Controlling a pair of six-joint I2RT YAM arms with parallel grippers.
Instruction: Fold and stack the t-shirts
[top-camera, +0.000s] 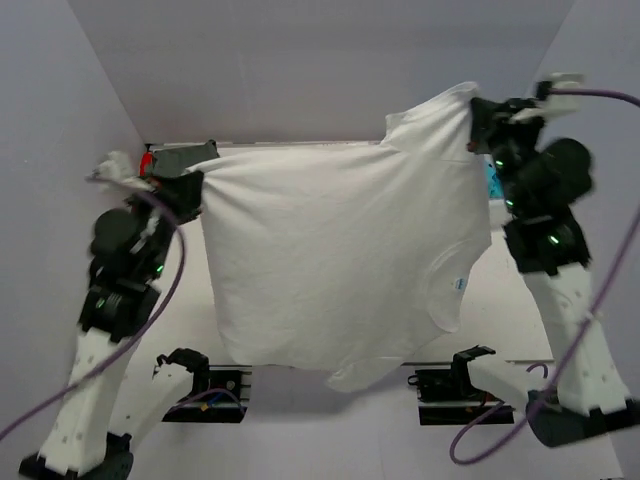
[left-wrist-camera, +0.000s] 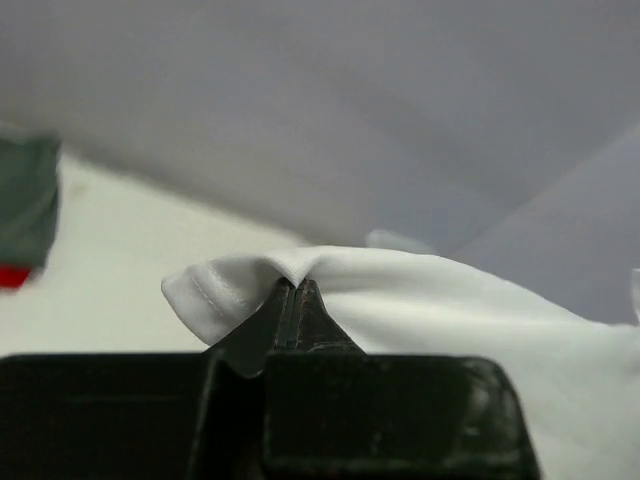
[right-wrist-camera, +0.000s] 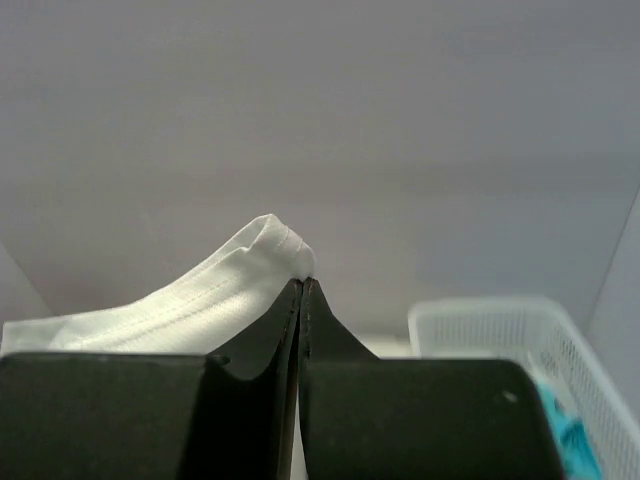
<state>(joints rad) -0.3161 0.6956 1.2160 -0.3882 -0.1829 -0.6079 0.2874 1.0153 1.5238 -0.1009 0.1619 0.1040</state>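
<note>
I held the white t-shirt (top-camera: 340, 250) up above the table (top-camera: 495, 320), spread wide between my two arms and hanging like a sheet. My left gripper (left-wrist-camera: 297, 288) was pressed together on a fold of hem at one top corner, and my right gripper (right-wrist-camera: 302, 283) pinched the hem at the other. The white lattice basket (right-wrist-camera: 500, 320) stood beyond my right fingers with the turquoise t-shirt (right-wrist-camera: 570, 430) in it.

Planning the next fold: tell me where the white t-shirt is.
In the top view the white t-shirt hangs mid-frame, stretched between the left gripper and the right gripper.
</note>
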